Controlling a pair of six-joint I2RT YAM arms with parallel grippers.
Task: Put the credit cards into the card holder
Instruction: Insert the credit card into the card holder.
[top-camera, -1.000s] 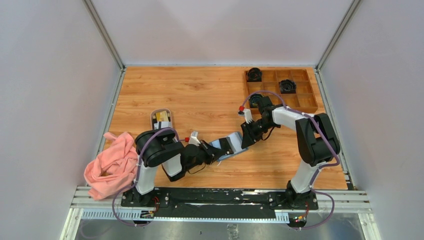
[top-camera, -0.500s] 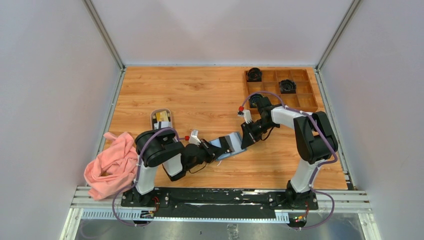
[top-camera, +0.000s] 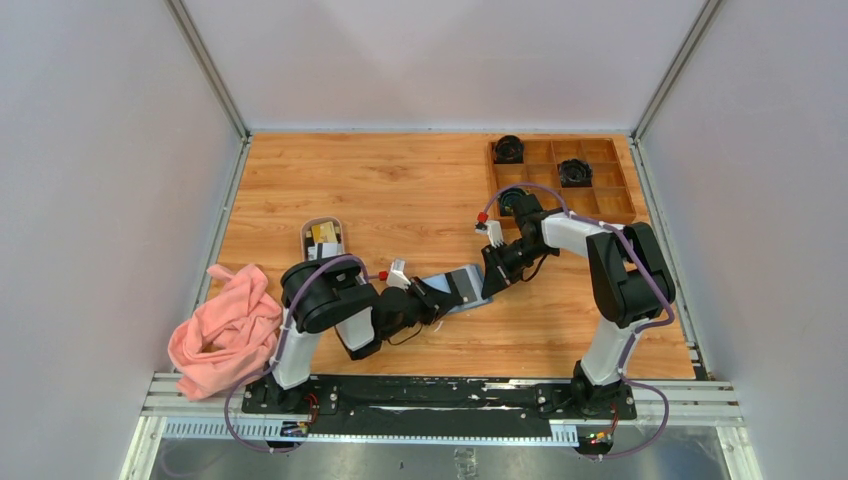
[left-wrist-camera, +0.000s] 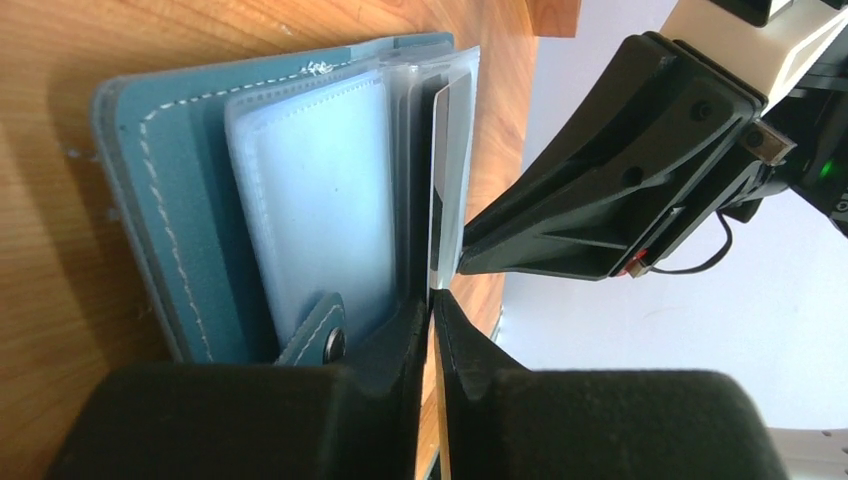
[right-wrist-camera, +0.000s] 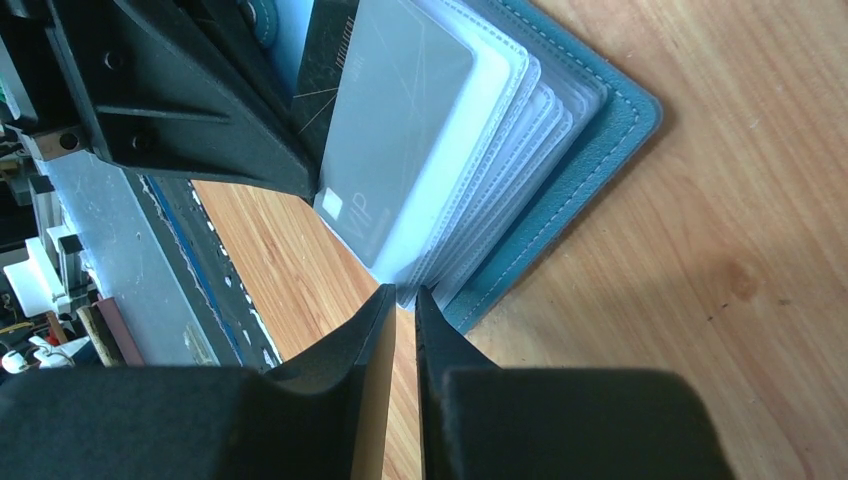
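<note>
The card holder (top-camera: 462, 285) is a teal-blue wallet lying open on the table between my two grippers. In the left wrist view the wallet (left-wrist-camera: 150, 200) shows its clear pockets and snap tab. My left gripper (left-wrist-camera: 432, 300) is shut on the near edge of a grey credit card (left-wrist-camera: 440, 150), which stands edge-on inside a clear pocket. In the right wrist view the same card (right-wrist-camera: 395, 120) reads "VIP". My right gripper (right-wrist-camera: 402, 298) is shut on the corner of the wallet's (right-wrist-camera: 590, 140) clear sleeves. More credit cards (top-camera: 323, 236) lie in the small oval dish.
The oval white dish (top-camera: 322, 220) sits left of centre. A pink cloth (top-camera: 220, 325) lies at the near left edge. A brown wooden compartment tray (top-camera: 610, 205) with black round items stands at the back right.
My left arm has moved a little to the right toward the wallet with the card. The right arm has barely moved.
</note>
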